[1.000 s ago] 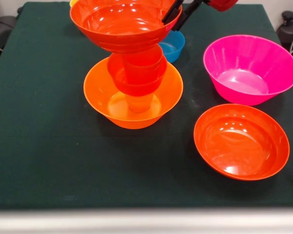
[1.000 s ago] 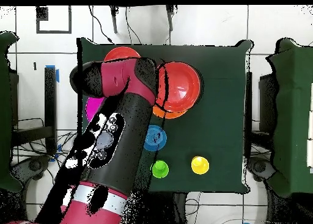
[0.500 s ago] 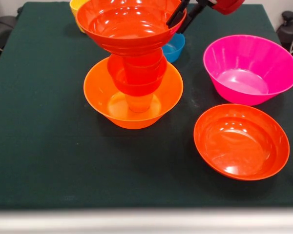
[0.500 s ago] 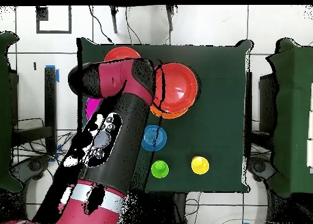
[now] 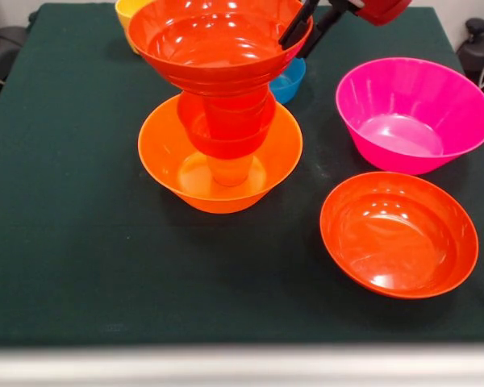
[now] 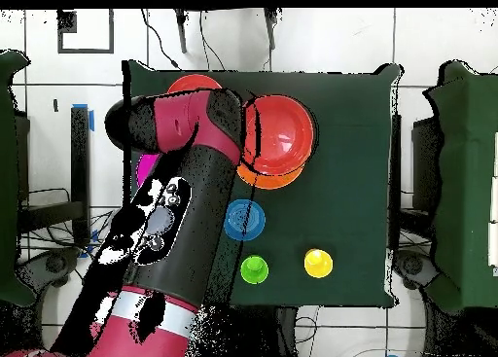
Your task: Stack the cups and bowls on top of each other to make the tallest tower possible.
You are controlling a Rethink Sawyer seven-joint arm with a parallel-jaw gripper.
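Observation:
A large orange bowl (image 5: 168,158) holds the tower: an orange cup (image 5: 231,170) inside it, then a small red-orange bowl (image 5: 223,127). Above these sits a wide red-orange bowl (image 5: 214,42), tilted slightly. My gripper (image 5: 294,44) is shut on its right rim, one black finger inside and one outside. From above, this bowl (image 6: 280,131) covers most of the orange bowl (image 6: 270,181). A small blue bowl (image 5: 290,79) stands just behind the tower. A yellow cup (image 6: 317,263) and a green cup (image 6: 254,268) stand apart.
A magenta bowl (image 5: 411,113) stands at the right, and a second wide red-orange bowl (image 5: 398,234) sits in front of it. In the overhead view my arm (image 6: 175,217) hides most of both. The yellow cup (image 5: 127,11) peeks out behind the tower.
My gripper has carried the wide red-orange bowl to the right and slightly down in the front view, over the tower's middle. The yellow cup behind it has come into sight.

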